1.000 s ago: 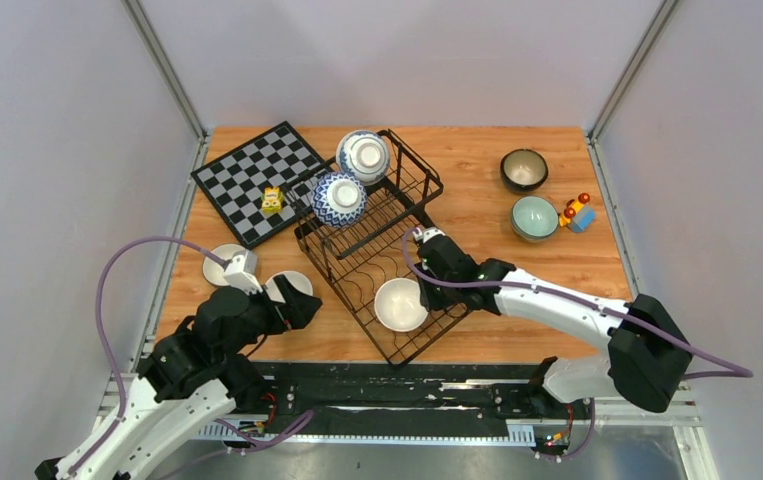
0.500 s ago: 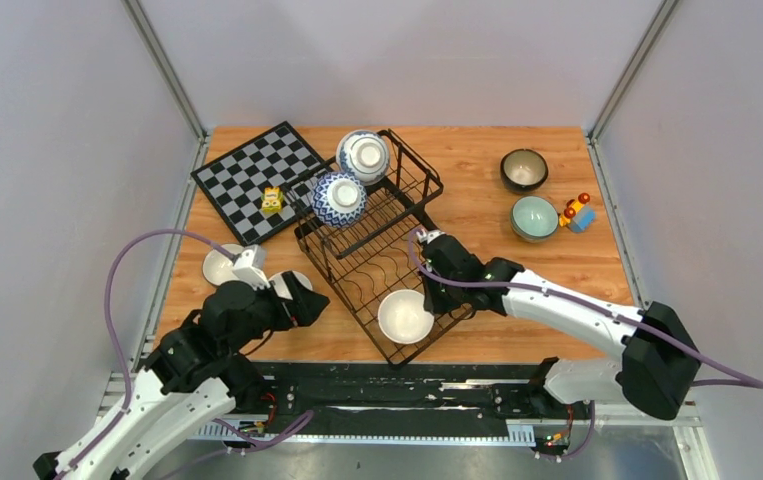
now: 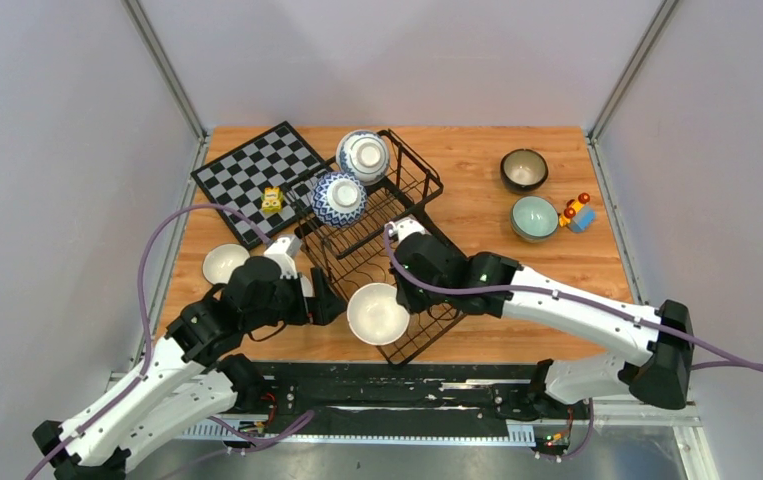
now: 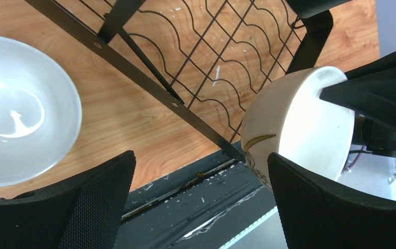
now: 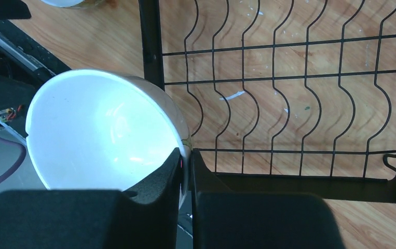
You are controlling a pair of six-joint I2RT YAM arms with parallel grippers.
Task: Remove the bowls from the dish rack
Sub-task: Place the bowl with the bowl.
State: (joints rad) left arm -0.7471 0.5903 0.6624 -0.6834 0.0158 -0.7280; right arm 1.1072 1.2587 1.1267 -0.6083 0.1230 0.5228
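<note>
Tabletop from above: the black wire dish rack sits angled at mid-table, with two blue-and-white bowls in its raised basket toward the far edge. The right gripper pinches the rim of a white bowl, held tilted at the rack's near corner, close to the table's near edge. The left gripper is just beside that bowl. A second white bowl stands near the left edge. A dark bowl and a teal bowl stand toward the far right corner.

Left wrist view: the left fingers are spread wide with nothing between them, and the held bowl is tilted ahead, close to the right-hand one.

Right wrist view: the right fingers are clamped on the bowl's rim, one inside and one outside, at the edge of the wavy-wired lower tray.
</note>
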